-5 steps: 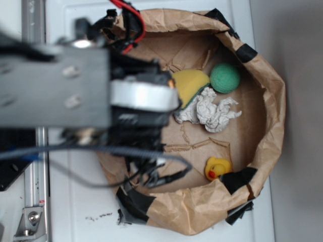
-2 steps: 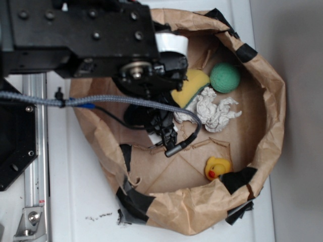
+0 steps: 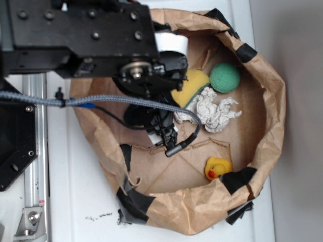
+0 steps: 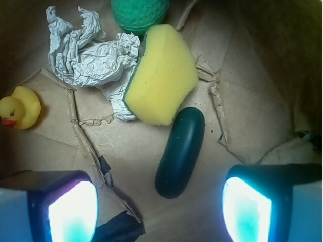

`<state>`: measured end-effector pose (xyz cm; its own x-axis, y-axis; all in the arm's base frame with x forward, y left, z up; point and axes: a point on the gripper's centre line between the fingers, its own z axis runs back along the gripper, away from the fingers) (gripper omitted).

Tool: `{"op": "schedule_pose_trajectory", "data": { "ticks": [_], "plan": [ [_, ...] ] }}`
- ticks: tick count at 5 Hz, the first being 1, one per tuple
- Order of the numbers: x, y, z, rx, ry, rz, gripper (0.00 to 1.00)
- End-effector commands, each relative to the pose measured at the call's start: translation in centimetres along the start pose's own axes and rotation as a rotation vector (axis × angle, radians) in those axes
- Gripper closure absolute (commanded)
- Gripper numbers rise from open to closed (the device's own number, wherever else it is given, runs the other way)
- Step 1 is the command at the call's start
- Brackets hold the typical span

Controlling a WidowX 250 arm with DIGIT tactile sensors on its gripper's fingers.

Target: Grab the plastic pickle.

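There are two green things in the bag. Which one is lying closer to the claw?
The plastic pickle, the dark green elongated capsule beside the yellow sponge. It lies between the open claw fingers' line, while the lighter green round ball sits far behind the sponge.

Pickle (image 4: 180, 152) on bag floor (image 4: 126, 151), touching sponge (image 4: 160, 75); paper wad (image 4: 96, 55) left of sponge, ball (image 4: 140, 12) beyond.

Evenly lit from overhead in the exterior view, sharp, soft shadow inside the paper bag (image 3: 267, 101). Dimmer in the wrist view, corners darkened; gripper (image 4: 161, 212) pads blurred, glowing overexposed cyan-white; yellow sponge (image 4: 161, 75) bright, slightly soft.
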<state>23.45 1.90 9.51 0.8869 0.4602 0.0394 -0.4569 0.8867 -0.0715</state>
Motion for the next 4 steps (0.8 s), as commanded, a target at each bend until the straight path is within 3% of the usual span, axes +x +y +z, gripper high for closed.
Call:
{"op": "schedule_pose_trajectory", "data": {
  "ticks": [1,3,4],
  "plan": [
    [0.3,1.6,-4.5,0.046,-0.193,0.036,0.0],
    [1.1,3.5,-7.8,0.015,-0.078,0.057,0.0],
    [0.7,3.5,-7.1,0.046,-0.095,0.07,1.0]
  ]
}}
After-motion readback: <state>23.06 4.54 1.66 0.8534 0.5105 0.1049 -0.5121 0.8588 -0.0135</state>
